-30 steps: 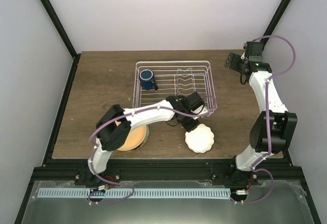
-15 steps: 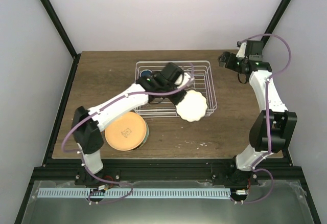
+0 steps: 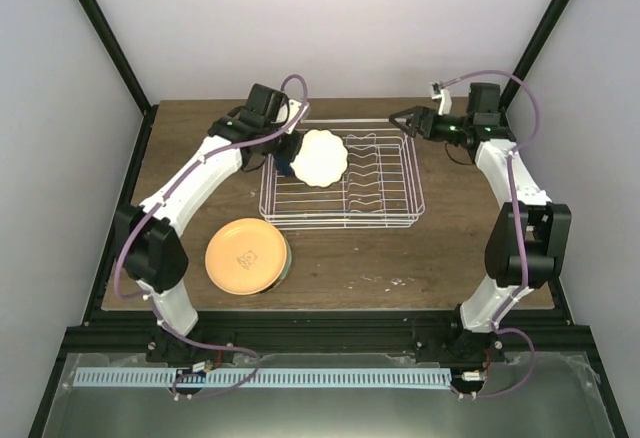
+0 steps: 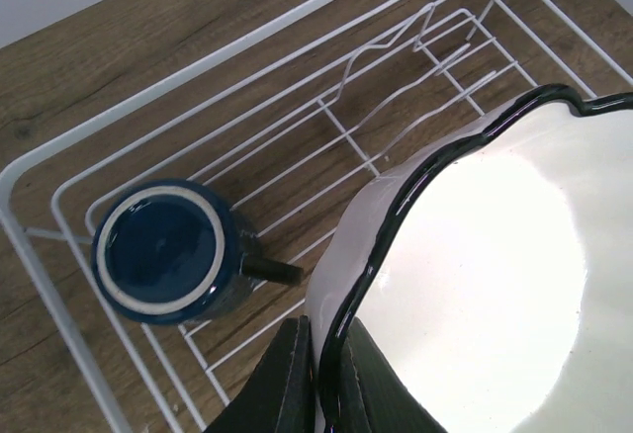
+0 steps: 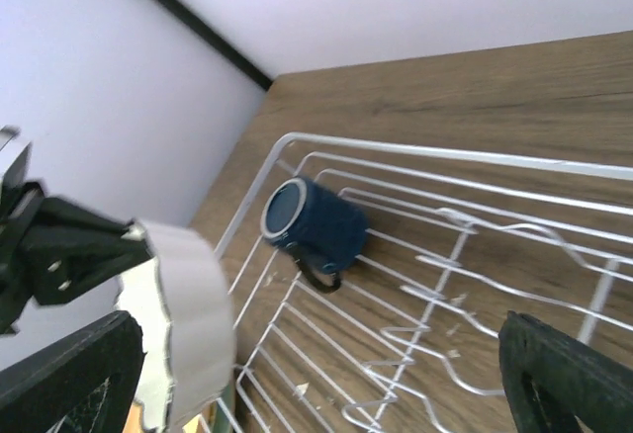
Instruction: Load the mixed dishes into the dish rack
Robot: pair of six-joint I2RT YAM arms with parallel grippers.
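Since your left gripper pinches the dish only by its rim while your right gripper gapes empty, it may slip onto the mug beneath those pinching jaws.

The small dish sits between the fingers of the left hand, over the left end of the dish rack. Below this hand and to its left, the mug lies in the rack's far-left corner, just beside the dish's rim. The right hand hangs over the rack's far-right corner, with the upright tines below and ahead of it. Well nearer than both hands, outside the rack's near-left corner, the upper plate rests on the lower plate on the worktop.
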